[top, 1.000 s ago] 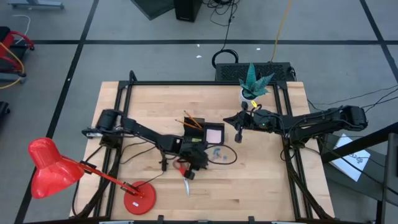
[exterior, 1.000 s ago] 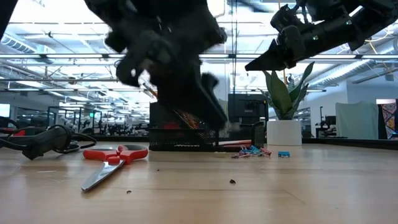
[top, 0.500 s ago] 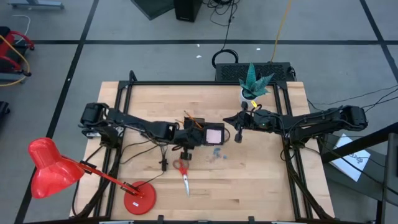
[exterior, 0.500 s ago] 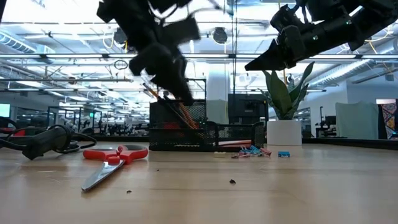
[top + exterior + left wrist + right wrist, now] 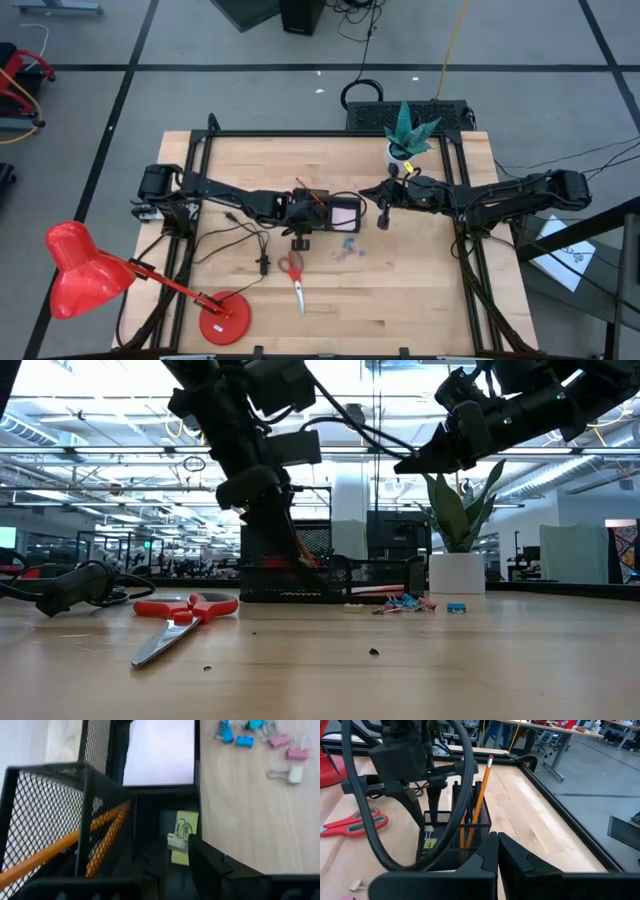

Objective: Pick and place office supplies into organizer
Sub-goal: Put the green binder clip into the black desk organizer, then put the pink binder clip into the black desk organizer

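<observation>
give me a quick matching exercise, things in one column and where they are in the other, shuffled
Things:
1. orange pencils
2. red-handled scissors
3. yellow binder clip
4. plant pot

Places:
A. lying flat on the bare wood, nearer the front of the table than the organizer
B. between the fingers of the left gripper, over the organizer's low compartment
C. at the back of the table, beside the right arm
D. standing in the organizer's tall mesh compartment

Pairs: 1-D, 2-A, 3-B, 4-C
</observation>
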You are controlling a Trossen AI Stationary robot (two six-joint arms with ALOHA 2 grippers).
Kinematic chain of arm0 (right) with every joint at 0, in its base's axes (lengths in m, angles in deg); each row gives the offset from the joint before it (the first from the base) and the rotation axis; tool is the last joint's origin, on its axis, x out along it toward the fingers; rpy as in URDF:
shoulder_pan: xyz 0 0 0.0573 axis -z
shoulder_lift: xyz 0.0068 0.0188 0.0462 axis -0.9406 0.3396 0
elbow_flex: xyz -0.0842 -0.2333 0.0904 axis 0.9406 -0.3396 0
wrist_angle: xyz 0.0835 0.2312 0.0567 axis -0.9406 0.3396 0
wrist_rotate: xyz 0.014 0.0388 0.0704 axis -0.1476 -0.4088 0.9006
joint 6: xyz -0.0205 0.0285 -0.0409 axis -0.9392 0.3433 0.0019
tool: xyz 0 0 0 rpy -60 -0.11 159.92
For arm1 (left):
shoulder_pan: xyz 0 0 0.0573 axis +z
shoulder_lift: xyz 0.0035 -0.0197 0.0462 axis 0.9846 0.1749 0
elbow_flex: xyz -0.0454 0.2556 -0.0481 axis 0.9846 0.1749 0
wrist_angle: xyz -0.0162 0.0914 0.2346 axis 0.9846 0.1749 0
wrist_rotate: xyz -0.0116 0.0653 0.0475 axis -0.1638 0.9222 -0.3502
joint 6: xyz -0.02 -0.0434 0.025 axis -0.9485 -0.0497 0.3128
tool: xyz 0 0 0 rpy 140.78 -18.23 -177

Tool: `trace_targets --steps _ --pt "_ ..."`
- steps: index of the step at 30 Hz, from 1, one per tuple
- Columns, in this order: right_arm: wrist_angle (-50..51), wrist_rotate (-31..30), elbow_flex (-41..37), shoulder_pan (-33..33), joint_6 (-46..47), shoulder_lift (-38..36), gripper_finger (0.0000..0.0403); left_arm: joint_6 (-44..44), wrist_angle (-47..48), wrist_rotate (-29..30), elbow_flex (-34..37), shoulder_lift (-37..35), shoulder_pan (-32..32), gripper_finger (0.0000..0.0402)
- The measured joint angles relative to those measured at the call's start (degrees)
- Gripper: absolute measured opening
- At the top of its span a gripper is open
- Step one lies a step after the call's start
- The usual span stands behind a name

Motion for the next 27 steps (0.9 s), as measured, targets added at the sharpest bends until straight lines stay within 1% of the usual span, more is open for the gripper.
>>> trace_targets --steps 14,17,24,27 --pt "0.0 0.0 0.0 0.0 0.0 0.0 0.0 -2.2 0.3 -0.2 0.0 0.0 0.0 0.0081" --pt "0.0 0.0 0.0 0.0 0.0 0.0 0.0 -2.7 0.7 -0.1 0.0 0.0 0.0 0.0099" --pt "0.0 0.0 0.0 0.0 0.2 0.0 0.0 -2.7 0.3 1.5 1.1 -0.1 -0.1 0.0162" --pt "0.0 0.0 0.0 0.0 0.2 0.0 0.0 -0.7 -0.5 1.5 1.2 -0.1 -0.4 0.0178"
